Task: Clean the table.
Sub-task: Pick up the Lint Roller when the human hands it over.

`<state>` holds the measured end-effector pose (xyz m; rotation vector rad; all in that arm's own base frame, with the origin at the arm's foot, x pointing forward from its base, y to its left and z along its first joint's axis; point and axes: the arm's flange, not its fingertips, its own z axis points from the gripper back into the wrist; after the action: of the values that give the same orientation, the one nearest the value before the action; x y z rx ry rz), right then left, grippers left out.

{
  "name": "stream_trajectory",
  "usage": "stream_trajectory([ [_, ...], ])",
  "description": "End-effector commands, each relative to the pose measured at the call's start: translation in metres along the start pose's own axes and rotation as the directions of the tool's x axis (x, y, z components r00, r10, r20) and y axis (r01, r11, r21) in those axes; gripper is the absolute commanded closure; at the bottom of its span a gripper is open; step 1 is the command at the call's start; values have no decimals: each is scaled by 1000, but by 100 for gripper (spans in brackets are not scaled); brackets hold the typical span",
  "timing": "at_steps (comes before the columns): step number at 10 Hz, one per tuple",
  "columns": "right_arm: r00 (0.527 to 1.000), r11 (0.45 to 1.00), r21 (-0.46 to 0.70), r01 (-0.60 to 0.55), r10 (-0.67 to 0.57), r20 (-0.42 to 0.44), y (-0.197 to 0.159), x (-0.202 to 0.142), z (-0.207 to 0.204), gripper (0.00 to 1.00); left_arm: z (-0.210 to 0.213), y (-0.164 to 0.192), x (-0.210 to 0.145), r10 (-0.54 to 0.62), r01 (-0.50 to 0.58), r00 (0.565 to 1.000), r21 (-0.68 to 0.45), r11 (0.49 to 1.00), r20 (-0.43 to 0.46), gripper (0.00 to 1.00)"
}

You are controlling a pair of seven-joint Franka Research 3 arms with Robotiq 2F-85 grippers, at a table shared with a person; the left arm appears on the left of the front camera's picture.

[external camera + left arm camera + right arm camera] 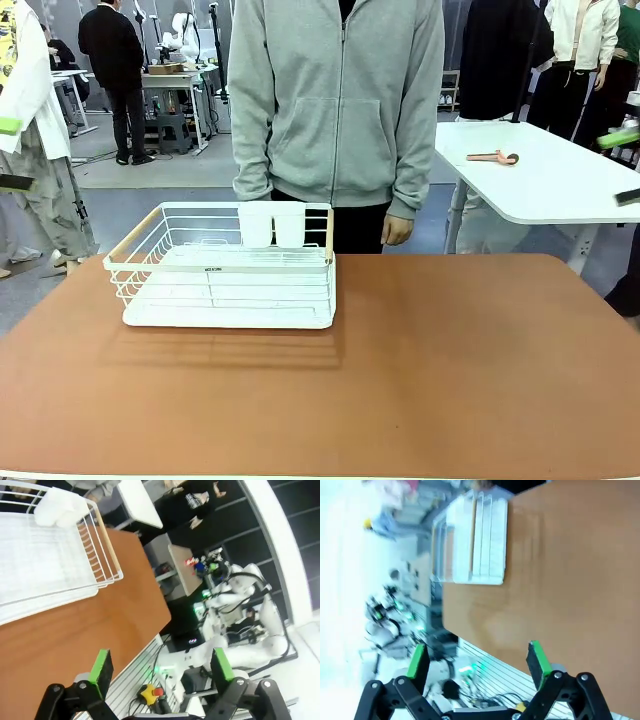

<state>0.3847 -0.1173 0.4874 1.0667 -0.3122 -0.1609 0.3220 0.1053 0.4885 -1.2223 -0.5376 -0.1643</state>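
Observation:
The reddish-brown table (450, 370) spreads across the front view. The table (75, 635) runs under my left gripper (160, 666), which is open with nothing between its green pads. Past the table's edge hangs my right gripper (477, 661), also open and empty, with the table (570, 580) above it in the picture. At the table's far left stands a white wire dish rack (225, 265), with wooden handles and a white cup holder, seen again as the rack (45, 555) and the rack (472, 540).
A person in a grey hoodie (335, 100) stands at the far side, one hand (397, 230) hanging by the table edge. A white table (540, 180) at the back right carries a pinkish tool (493, 157).

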Motion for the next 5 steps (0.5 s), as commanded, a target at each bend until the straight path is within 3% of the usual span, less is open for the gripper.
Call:
stream_trajectory([
  [1, 997, 991, 119, 64, -68, 30, -30, 10, 29, 0, 19, 6, 8, 3, -2, 999, -33, 999, 32, 0],
  [3, 993, 983, 146, 110, -114, 23, -64, 17, 56, 0, 44, 16, 13, 31, -28, 999, -73, 997, 33, 0],
  [5, 992, 983, 135, 120, -122, 6, -76, 25, 55, 0, 38, 21, 20, 45, -43, 999, -69, 997, 22, 0],
])
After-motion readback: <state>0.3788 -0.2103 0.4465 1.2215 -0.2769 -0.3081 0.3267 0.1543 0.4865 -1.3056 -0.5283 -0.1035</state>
